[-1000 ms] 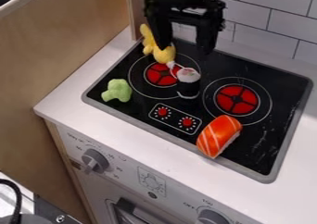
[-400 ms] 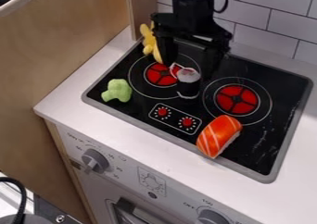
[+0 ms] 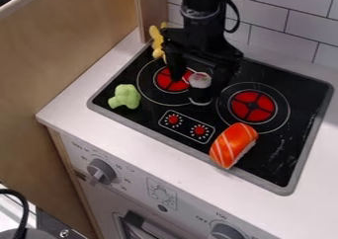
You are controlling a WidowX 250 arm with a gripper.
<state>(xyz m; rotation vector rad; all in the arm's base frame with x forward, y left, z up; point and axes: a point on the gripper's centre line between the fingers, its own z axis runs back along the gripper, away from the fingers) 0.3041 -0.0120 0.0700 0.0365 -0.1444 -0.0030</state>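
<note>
Over the back half of the black stovetop, the black gripper (image 3: 198, 84) hangs down with its two fingers apart. Between them stands a small black roll-shaped toy (image 3: 200, 89) with a whitish top; whether either finger touches it I cannot tell. Behind the left finger is a yellow toy (image 3: 157, 44), partly hidden by the gripper. A green broccoli-like toy (image 3: 125, 97) lies at the stove's left edge. The orange, white-striped sushi toy (image 3: 233, 144) rests near the front edge, in front of the right burner (image 3: 252, 106).
White counter (image 3: 69, 104) borders the stovetop. A wooden panel (image 3: 72, 40) rises on the left and a tiled wall (image 3: 287, 40) stands behind. Knobs (image 3: 101, 171) stick out from the stove's front below.
The gripper has come down and slightly forward, its fingers now on both sides of the black roll-shaped toy. The toys appear unmoved.
</note>
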